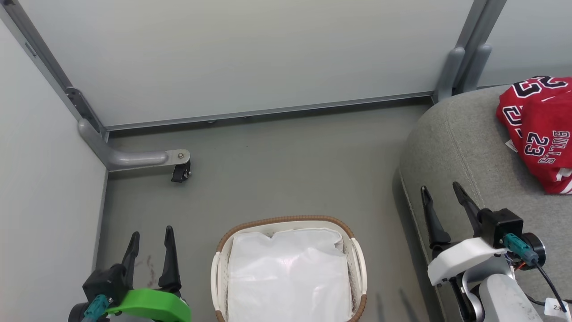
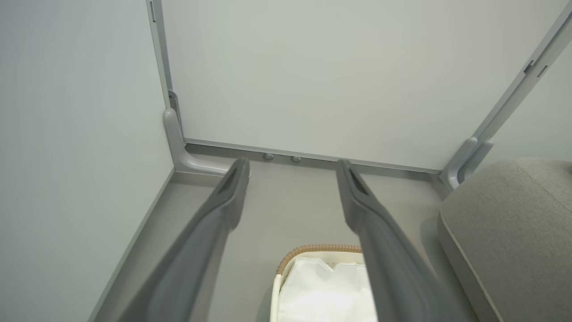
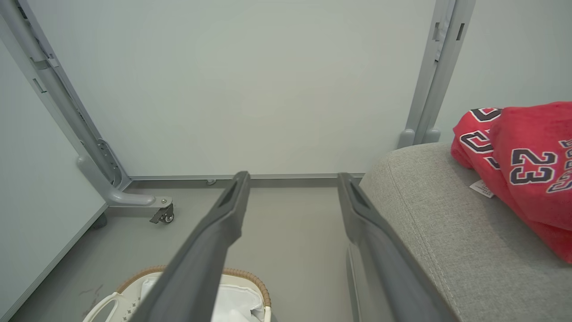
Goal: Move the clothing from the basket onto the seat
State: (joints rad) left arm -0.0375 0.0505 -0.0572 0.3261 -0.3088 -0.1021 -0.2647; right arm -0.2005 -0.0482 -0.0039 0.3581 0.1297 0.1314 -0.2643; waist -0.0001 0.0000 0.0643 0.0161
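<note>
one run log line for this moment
clothing: on seat | basket: white liner showing | left gripper: open, empty | right gripper: open, empty

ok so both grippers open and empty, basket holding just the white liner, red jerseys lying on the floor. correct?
One slip: the red jerseys lie on the grey seat, not the floor, as the head view shows. The left gripper and right gripper are open and empty; the basket holds just its white liner.
</note>
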